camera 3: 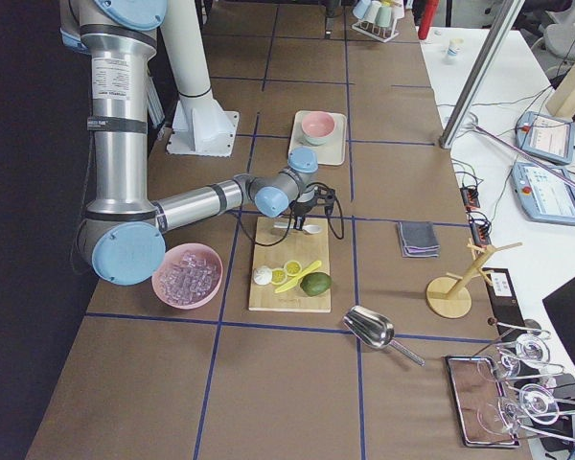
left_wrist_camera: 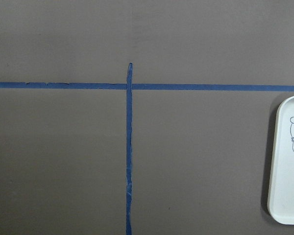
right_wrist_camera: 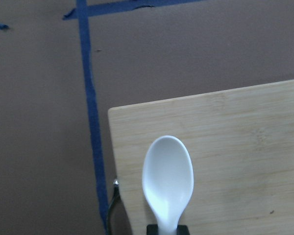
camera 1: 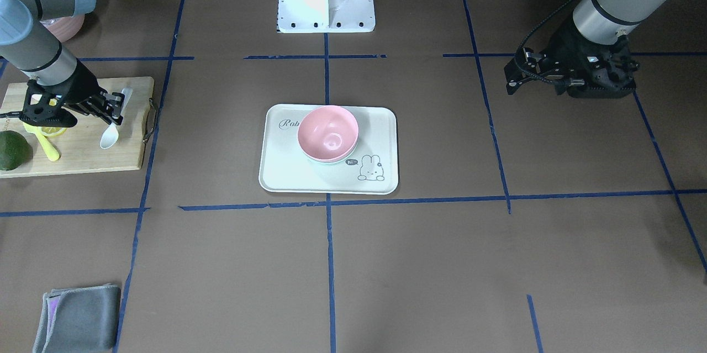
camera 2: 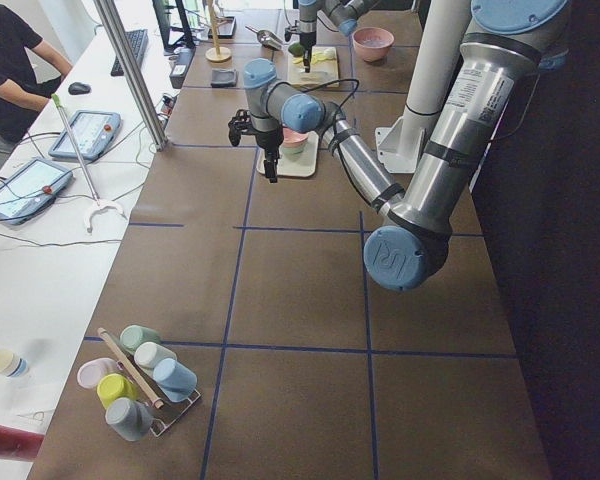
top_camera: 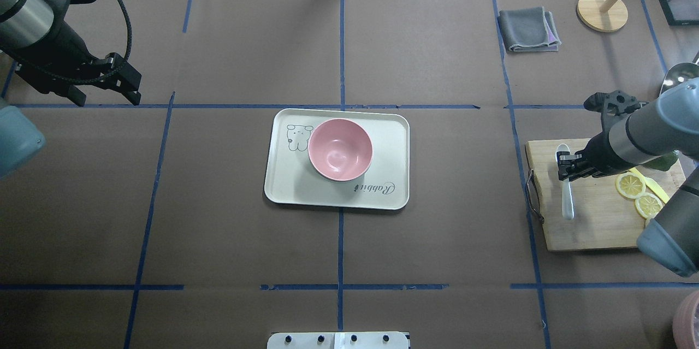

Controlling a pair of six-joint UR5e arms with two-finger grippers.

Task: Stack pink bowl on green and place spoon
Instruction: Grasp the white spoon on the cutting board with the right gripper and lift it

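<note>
The pink bowl [camera 1: 328, 132] [top_camera: 339, 148] sits nested in the green bowl [camera 1: 327, 163], whose pale rim just shows under it, on the white rabbit tray [camera 1: 293, 176] [top_camera: 289, 185] at the table's centre. The white spoon [camera 1: 109, 136] [top_camera: 568, 201] [right_wrist_camera: 167, 176] is held just above the wooden cutting board [camera 1: 83, 159] [top_camera: 590, 229]. My right gripper [camera 1: 117, 114] [top_camera: 563, 169] is low over the board, its fingers closed on the spoon's handle. My left gripper [camera 1: 513, 78] [top_camera: 128, 84] hangs open and empty, well to the side of the tray.
On the board are an avocado [camera 1: 11, 149], lemon slices [top_camera: 629, 185] and a yellow utensil [camera 1: 48, 148]. A folded grey cloth [camera 1: 77, 320] [top_camera: 528, 29] lies at the far side. A pink bowl of ice [camera 3: 187, 275] and a metal scoop [camera 3: 369, 328] are beyond the board.
</note>
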